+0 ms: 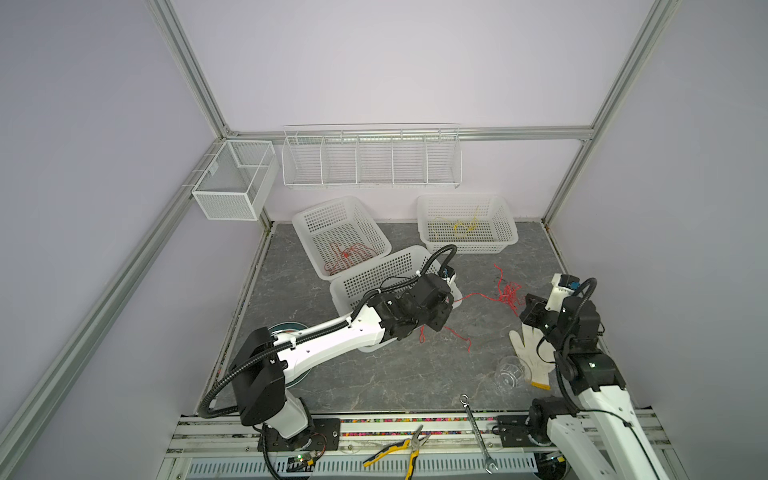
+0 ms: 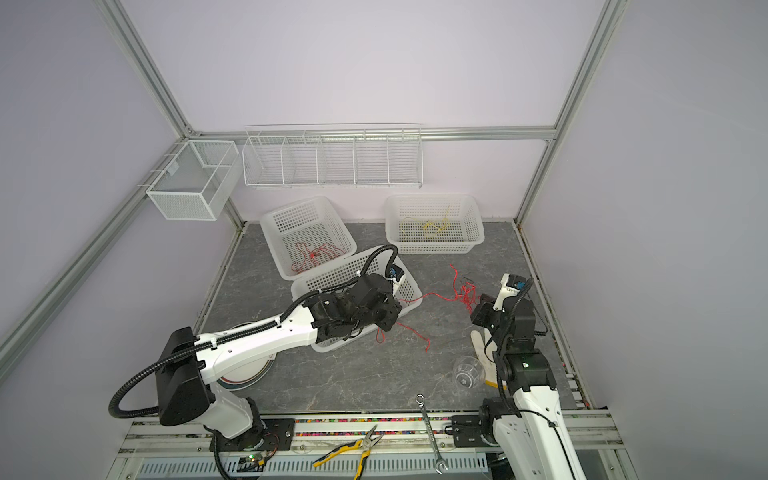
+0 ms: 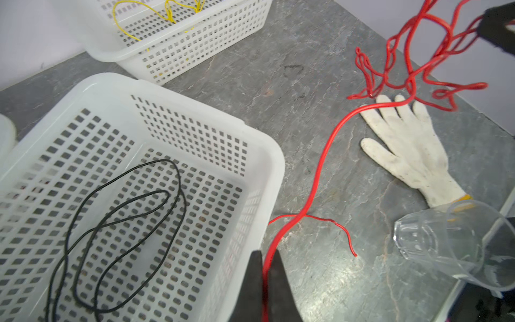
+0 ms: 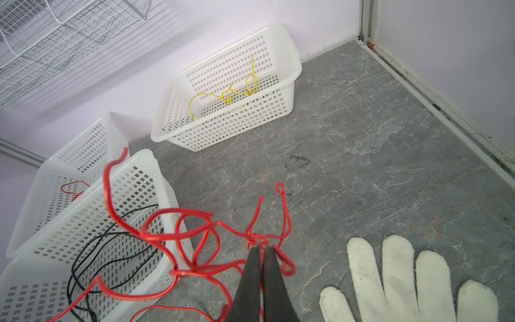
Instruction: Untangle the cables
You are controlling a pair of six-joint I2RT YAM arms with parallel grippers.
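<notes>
Loops of glossy, kinked red cable [image 3: 323,159] span left fingers [image 3: 255,278] and right fingers [image 4: 250,278], both clamped on it

No text, brand, number or sign can be read in any view. The small pale tag [image 1: 213,168] on the white wire-mesh wall box [image 1: 232,183] is too small and blurred to make out in both top views.

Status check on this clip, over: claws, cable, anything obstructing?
Left claw shut on red cable, straight run. Right claw shut on its tangled end, held above table. White glove and clear cup lie close by.
</notes>
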